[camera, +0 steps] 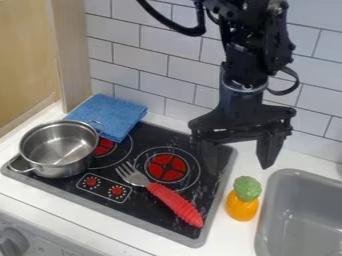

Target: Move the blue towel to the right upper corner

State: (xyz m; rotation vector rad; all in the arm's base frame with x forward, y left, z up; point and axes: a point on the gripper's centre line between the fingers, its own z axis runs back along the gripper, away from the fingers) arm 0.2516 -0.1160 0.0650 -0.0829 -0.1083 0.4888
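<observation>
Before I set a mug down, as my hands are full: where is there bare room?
A narrow bare strip of counter runs along the front of the stove. More lies between the orange-and-green toy and the tiled wall, but the gripper hangs close there. The stove's left is crowded by the pot and towel; the fork crosses its middle.

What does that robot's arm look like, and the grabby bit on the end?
The arm is black and chunky, with a thick black cable looping out at one side and a thin pale ring around its lower section. The gripper is black too, with a broad crosspiece and two tapering fingers.
</observation>
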